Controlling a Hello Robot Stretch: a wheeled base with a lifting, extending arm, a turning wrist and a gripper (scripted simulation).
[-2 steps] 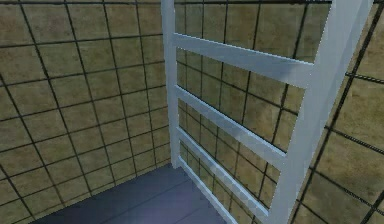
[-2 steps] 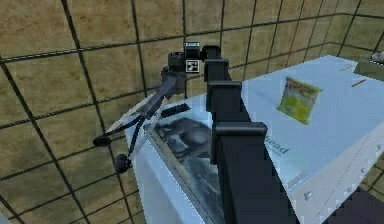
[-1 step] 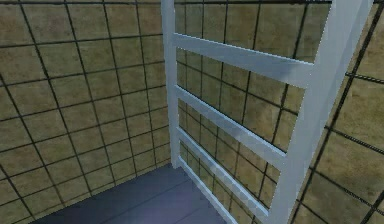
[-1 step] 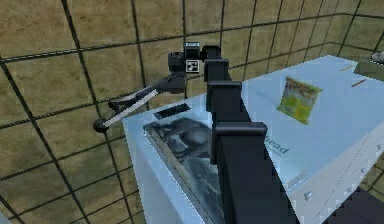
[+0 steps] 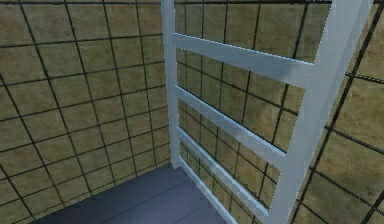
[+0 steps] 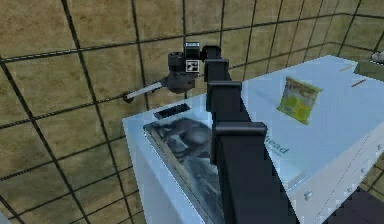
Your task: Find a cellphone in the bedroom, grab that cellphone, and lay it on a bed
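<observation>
Dark slab (image 6: 180, 145) partly hidden by arm (image 6: 235, 150); desk (image 6: 330, 120) cut off at right edge; white frame (image 5: 240, 57) cut off at top.

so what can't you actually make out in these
arm side view: small dark flat thing on the white table, too small to confirm as a cellphone
arm side view: whether the tool is over, beside or touching it, depth unclear
arm side view: dark glossy slab, partly hidden by the arm
forward view: white railed frame, cut off by the top and bottom edges

1 wht table (image 6: 330, 135), 1 dark slab (image 6: 172, 110), 1 yellow pkt (image 6: 298, 98), 1 wht frame (image 5: 240, 58)
</observation>
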